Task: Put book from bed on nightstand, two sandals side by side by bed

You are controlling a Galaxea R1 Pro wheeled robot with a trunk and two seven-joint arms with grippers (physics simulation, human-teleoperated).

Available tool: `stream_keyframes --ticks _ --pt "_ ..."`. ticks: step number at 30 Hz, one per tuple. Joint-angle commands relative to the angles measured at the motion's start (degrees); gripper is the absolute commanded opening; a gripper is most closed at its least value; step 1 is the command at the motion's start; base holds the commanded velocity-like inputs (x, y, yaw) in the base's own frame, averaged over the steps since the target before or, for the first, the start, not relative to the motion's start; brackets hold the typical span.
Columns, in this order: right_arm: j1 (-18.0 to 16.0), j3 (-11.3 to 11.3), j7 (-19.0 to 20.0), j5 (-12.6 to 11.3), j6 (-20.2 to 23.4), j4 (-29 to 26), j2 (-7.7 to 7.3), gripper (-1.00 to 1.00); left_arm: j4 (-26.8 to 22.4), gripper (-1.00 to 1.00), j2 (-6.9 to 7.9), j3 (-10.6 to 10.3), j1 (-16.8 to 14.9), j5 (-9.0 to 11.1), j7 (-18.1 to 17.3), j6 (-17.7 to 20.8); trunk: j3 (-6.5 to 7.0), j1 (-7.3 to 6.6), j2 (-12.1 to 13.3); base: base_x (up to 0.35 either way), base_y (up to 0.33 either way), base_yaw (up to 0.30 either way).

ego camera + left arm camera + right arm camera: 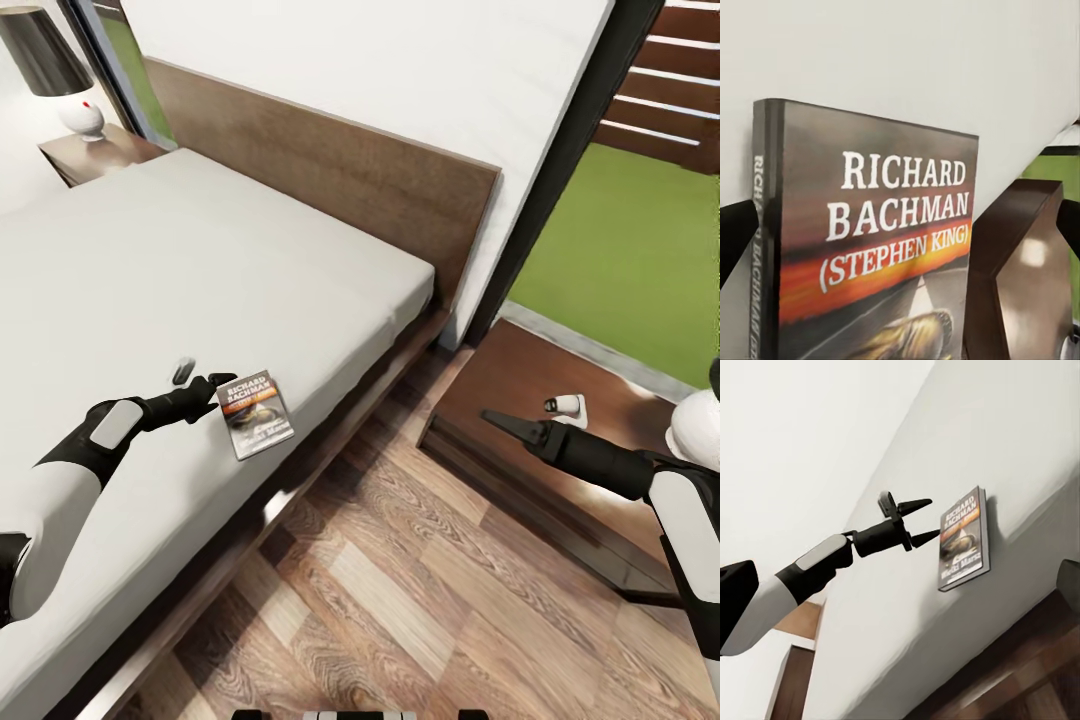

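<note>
The book (256, 413) lies flat on the pale mattress of the bed (200, 260), close to the mattress edge that faces the wooden floor (420, 600). Its cover faces up, with the white "RICHARD BACHMAN" lettering and an orange band visible.

The left gripper (203, 382) hovers low over the mattress just beside the book's left edge. Its jaws are spread wide apart and hold nothing. In the right wrist view the left gripper (916, 520) shows this plainly: the two dark fingers splay into an open V pointing at the book (964, 539), with a small gap between the fingertips and the cover. Whether the nearer finger brushes the book's edge cannot be told. In the left wrist view the book (870, 240) stands large between the two dark finger edges at the picture's sides, so the jaws straddle more than the book's width.

The right gripper (500, 420) reaches out over the nightstand (520, 370) to the right of the bed. Its fingers line up into a single thin point in the head view, but the jaws are wide open and hold nothing.

A second nightstand (90, 158) with a dark-shaded lamp (60, 75) stands at the far side of the bed, by the headboard (340, 170).
</note>
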Motion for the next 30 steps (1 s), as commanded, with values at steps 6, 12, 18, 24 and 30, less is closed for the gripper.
stream_keyframes --ticks 6,12,18,24,30 --pt "-0.04 -0.04 0.18 0.06 0.23 0.0 0.02 1.0 0.0 1.0 0.05 -0.19 -0.02 0.27 -0.07 0.18 -0.03 0.0 -0.02 0.0 0.0 -0.025" --pt "-0.04 -0.04 0.18 0.06 0.24 0.0 0.02 1.0 0.0 1.0 0.05 -0.19 -0.02 0.27 -0.07 0.18 -0.03 0.0 -0.02 0.0 0.0 -0.008" --pt "-0.04 0.01 0.13 0.11 0.23 0.0 0.07 1.0 -0.15 1.0 0.15 -0.16 0.02 0.27 -0.42 0.12 -0.03 0.0 -0.02 0.0 0.0 -0.002" --pt "-0.04 0.11 -0.14 0.39 0.13 0.02 0.29 1.0 -4.53 1.0 1.04 0.24 1.08 0.53 -1.59 0.93 -0.03 0.0 -0.02 0.0 0.0 0.0" --pt "-0.09 0.58 -0.59 0.63 0.26 0.96 0.44 1.0 -26.91 1.0 3.95 6.33 9.35 1.42 -0.17 8.28 -0.03 0.0 -0.02 0.0 0.0 0.0"
